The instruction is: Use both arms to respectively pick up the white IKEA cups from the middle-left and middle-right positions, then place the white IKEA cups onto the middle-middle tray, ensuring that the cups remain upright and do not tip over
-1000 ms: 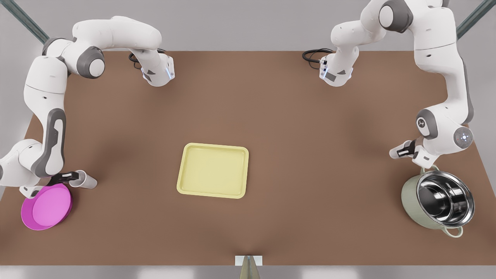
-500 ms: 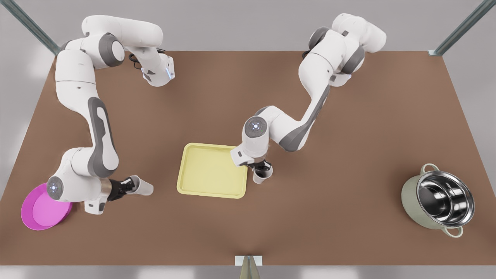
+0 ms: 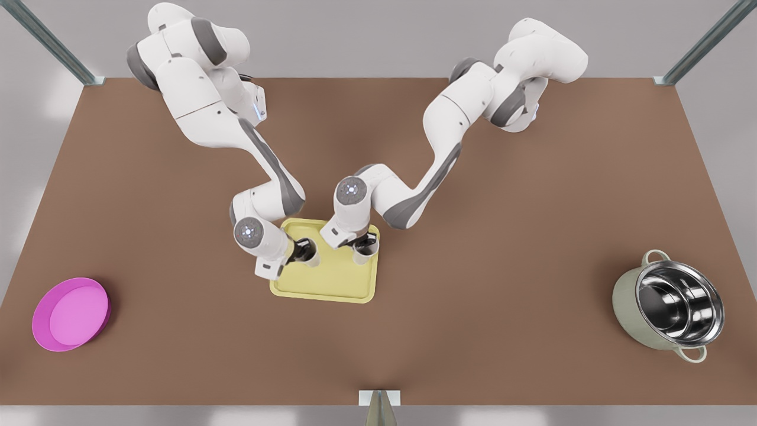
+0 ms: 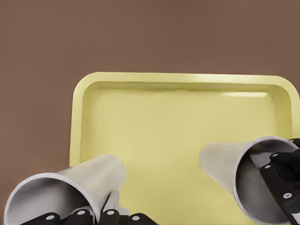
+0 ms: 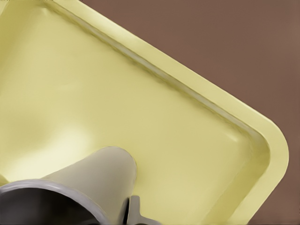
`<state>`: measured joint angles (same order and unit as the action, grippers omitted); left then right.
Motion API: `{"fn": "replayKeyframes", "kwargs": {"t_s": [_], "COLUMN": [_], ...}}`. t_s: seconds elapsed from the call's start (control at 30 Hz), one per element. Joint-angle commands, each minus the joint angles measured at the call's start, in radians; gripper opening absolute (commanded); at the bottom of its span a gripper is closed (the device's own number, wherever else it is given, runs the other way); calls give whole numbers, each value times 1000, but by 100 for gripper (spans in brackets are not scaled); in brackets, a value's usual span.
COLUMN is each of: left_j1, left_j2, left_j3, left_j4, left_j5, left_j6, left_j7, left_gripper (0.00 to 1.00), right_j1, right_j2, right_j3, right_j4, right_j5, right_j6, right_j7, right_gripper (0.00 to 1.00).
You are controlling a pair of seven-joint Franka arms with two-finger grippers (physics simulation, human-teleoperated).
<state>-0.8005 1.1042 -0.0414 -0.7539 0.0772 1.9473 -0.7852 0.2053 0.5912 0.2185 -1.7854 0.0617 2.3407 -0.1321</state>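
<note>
a: where are the pincers?

b: both are over the tray (image 3: 331, 284), which lies mid-worktop (image 3: 502, 207). the left pincer (image 3: 303, 251) is over the tray's half on the front view's left, clamped on a cup (image 3: 310, 255). the right pincer (image 3: 366, 241) is at the far corner on the front view's right, clamped on the other cup (image 3: 365, 252).

a: does the left wrist view confirm that?

b: yes. the left pincer's (image 4: 92, 216) black fingertips (image 4: 78, 214) pinch the rim of its cup (image 4: 70, 187), one inside the mouth and one outside. farther across the tray (image 4: 178, 126) sits the second cup (image 4: 248, 173), with the right pincer (image 4: 282, 174) gripping its rim.

a: and the right wrist view?

b: its cup (image 5: 89, 183) hangs low over the tray's (image 5: 154, 108) floor near a rounded corner, with a grey finger (image 5: 133, 212) pressed against the cup's outer wall.

a: are the cups touching the tray?

b: cannot tell. they are over it, well inside the rim, and apart from each other. each narrows toward its base, mouth up toward its pincer.

a: anything else on the worktop?

b: a pink dish (image 3: 71, 313) near the front view's left edge, and a steel-lined pot (image 3: 671, 307) near its right edge, both well apart from the tray.
</note>
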Motion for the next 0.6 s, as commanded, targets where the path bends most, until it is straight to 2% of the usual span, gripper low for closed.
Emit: {"fn": "replayKeyframes", "kwargs": {"t_s": [0.0, 0.07, 0.1, 0.13, 0.17, 0.23, 0.3, 0.57], "left_j1": [-5, -8, -14, -14, -14, -14, -14, -9], "left_j2": [3, 11, 11, 11, 11, 9, 9, -4], "left_j3": [1, 5, 6, 6, 8, 8, 6, 0], "left_j4": [1, 1, 1, 1, 1, 1, 1, 1], "left_j5": [-11, -10, -10, -10, -10, -10, -10, -14], "left_j6": [38, 38, 38, 36, 35, 28, 28, 7], "left_j7": [-299, -301, -301, -301, -301, -301, -301, -299], "left_gripper": [21, 21, 28, 50, 60, 71, 98, 100], "right_j1": [-1, -6, -6, -4, -4, -7, -11, -11], "right_j2": [-1, 6, 7, 7, 7, 9, 10, 9], "right_j3": [-1, -1, 1, -1, -1, -2, -5, -5], "right_j4": [-22, -20, -20, -20, -20, -20, -20, -17], "right_j5": [-22, -23, -23, -23, -23, -23, -23, -23], "right_j6": [173, 173, 173, 173, 173, 173, 173, 173], "right_j7": [470, 465, 463, 463, 462, 456, 451, 450], "right_gripper": [21, 21, 49, 100, 100, 100, 100, 100]}}
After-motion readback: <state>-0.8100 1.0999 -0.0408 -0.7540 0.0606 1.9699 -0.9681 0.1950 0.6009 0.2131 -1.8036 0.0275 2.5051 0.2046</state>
